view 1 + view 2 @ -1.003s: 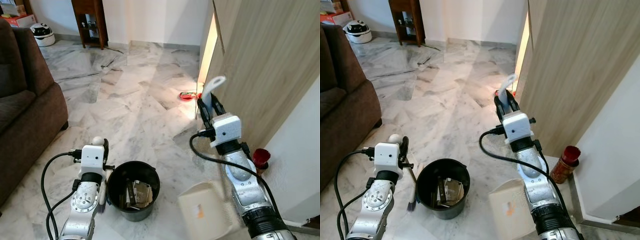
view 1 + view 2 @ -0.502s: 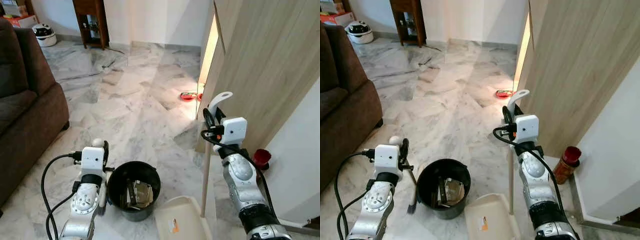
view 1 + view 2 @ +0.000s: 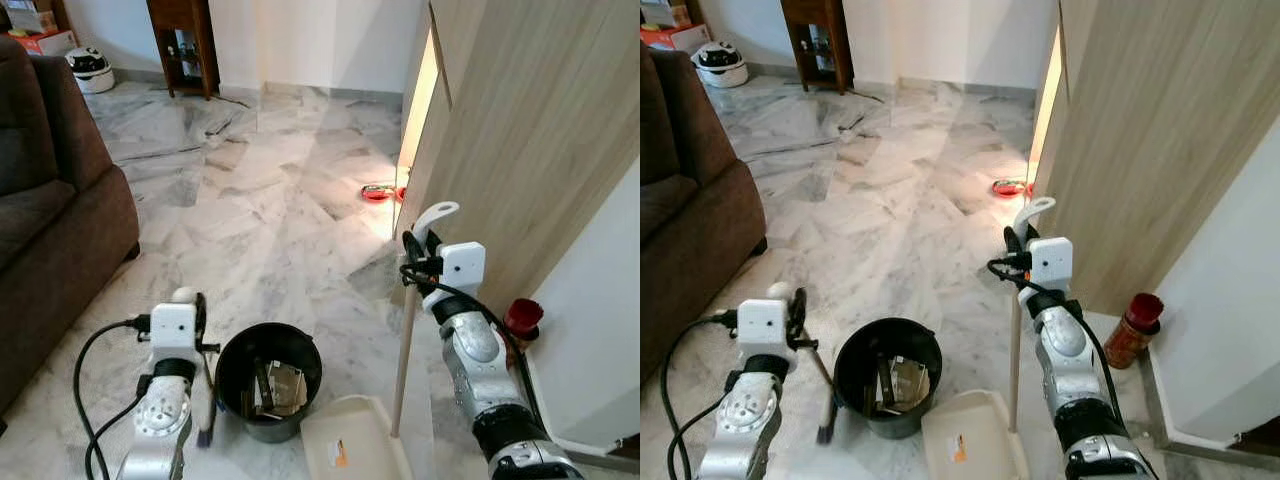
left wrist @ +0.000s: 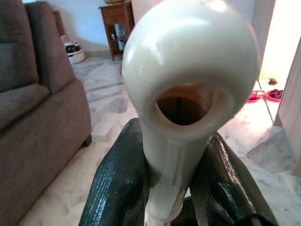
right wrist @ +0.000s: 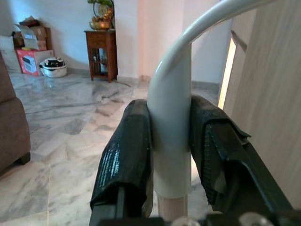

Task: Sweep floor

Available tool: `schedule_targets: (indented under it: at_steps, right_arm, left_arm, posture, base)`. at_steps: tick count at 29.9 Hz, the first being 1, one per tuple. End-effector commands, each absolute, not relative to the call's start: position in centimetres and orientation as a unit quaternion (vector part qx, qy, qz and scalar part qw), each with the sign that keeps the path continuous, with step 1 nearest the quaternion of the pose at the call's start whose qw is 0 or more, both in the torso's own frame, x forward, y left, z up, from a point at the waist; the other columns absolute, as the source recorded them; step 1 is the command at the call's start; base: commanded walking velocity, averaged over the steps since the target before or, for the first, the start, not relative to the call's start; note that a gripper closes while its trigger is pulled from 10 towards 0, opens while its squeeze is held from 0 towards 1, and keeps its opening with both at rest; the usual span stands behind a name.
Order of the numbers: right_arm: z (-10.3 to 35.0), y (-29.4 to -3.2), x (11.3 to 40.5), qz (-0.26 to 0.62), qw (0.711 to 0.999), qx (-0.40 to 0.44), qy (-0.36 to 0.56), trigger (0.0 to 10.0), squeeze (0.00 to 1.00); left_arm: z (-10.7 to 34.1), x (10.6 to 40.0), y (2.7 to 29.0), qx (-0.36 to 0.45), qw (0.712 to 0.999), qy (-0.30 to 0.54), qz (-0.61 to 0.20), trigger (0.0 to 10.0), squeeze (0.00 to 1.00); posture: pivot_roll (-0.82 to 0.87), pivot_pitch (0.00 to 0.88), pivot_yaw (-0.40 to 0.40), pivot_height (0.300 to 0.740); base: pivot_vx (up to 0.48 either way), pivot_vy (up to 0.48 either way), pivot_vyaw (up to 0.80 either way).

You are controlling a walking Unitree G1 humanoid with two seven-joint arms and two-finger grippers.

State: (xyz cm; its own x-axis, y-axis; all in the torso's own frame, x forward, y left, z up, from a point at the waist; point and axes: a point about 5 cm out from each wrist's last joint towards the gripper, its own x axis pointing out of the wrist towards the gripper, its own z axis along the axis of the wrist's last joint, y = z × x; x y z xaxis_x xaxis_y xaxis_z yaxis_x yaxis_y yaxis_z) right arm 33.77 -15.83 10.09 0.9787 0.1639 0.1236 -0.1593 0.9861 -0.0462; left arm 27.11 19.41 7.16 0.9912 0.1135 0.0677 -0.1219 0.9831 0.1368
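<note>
A cream plastic dustpan [image 3: 352, 448] lies on the marble floor [image 3: 270, 210] just beside a round black bin [image 3: 268, 378] holding scraps. My right gripper [image 3: 420, 252] clamps the dustpan's long wooden pole at its white plastic cap. My left gripper [image 4: 171, 181] grips the broom handle [image 4: 188, 89], glossy cream with a hanging hole. A brown sofa [image 3: 50, 220] sits farther left.

One bucket [image 3: 268, 378], one dustpan [image 3: 352, 448], one brush [image 3: 826, 395], one sofa [image 3: 50, 220].
</note>
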Motion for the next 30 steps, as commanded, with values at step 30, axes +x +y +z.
schedule_targets:
  at_steps: [30]
  right_arm:
    - [9.4, -16.1, 34.2, 0.054, 0.997, -0.014, -0.055, 10.0, 0.00]
  left_arm:
    - [4.8, 25.6, 19.3, -0.028, 0.996, 0.014, 0.083, 10.0, 0.00]
  posture:
    - [0.02, 0.000, -0.004, 0.740]
  base:
    - [0.000, 0.000, 0.00]
